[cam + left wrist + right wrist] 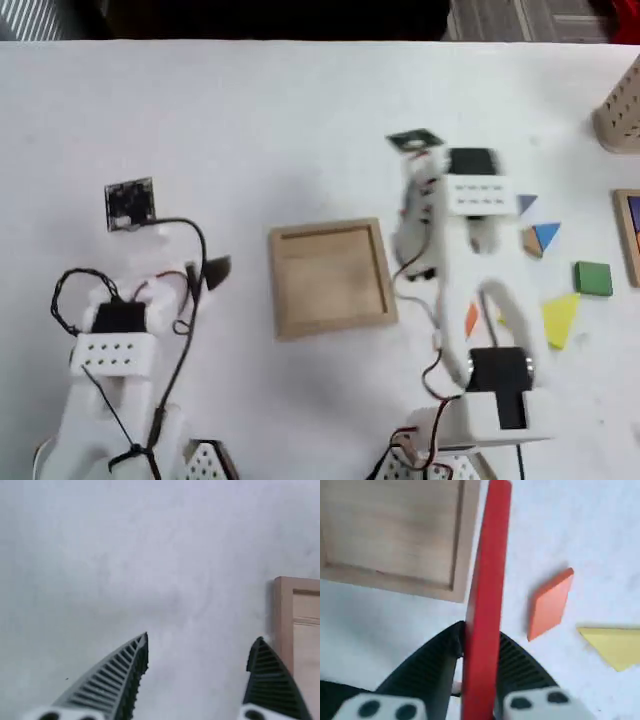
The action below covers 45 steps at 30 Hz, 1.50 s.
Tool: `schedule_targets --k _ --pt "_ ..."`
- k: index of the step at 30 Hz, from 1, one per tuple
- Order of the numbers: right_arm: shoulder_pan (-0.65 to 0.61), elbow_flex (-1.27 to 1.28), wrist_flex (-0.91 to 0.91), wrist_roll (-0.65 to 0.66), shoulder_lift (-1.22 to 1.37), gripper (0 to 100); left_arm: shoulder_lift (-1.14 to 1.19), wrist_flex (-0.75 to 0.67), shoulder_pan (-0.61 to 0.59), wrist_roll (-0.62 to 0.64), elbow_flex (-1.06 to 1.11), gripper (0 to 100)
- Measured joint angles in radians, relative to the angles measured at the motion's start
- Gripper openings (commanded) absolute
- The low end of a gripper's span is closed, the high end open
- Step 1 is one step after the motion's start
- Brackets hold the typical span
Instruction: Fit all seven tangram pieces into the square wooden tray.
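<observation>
Locate the red piece point(485, 595) in the right gripper point(481, 636), pinched by fingers closed on its two flat faces, with the thin edge turned toward the wrist camera. Read the long axis as running straight out from the wrist, past the fingertips, alongside one outer side of the wooden tray point(465, 540). Place the piece beside that rim, not inside the recess. Do not assume contact with the desk point(250, 120); not determinable here.

Treat the piece as stiff, light and smooth-faced, judging by its flat slab form. Expect pivoting about the pinch line on any snag against the rim. Grip on the broad faces near mid-length; avoid the thin edges and any pointed corner. Lay flat before release to avoid an unstable on-edge rest.

Find the left gripper point(202, 639) over bare desk just beside the tray, fingers spread apart and holding nothing.

Count the orange piece point(550, 605), yellow triangle point(615, 647), green square point(592, 278) and blue triangle point(545, 236) as lying flat on the desk, outside the tray. Regard the recess as unfilled.
</observation>
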Motion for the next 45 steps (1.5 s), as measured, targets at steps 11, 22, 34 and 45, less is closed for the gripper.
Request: schedule_targets --k 11,22,34,45 --pt "-0.318 0.195 -0.334 -0.284 0.0 1.7 0.0 0.0 -0.021 0.0 0.0 32" --pt "-0.376 0.324 -0.462 -0.293 0.0 20.0 0.0 0.0 -0.021 0.0 0.0 32" --pt "-0.327 0.347 -0.462 -0.293 0.0 20.8 0.0 0.0 -0.021 0.0 0.0 32" --pt "-0.203 0.285 -0.394 -0.293 0.0 8.6 0.0 0.0 -0.021 0.0 0.0 32"
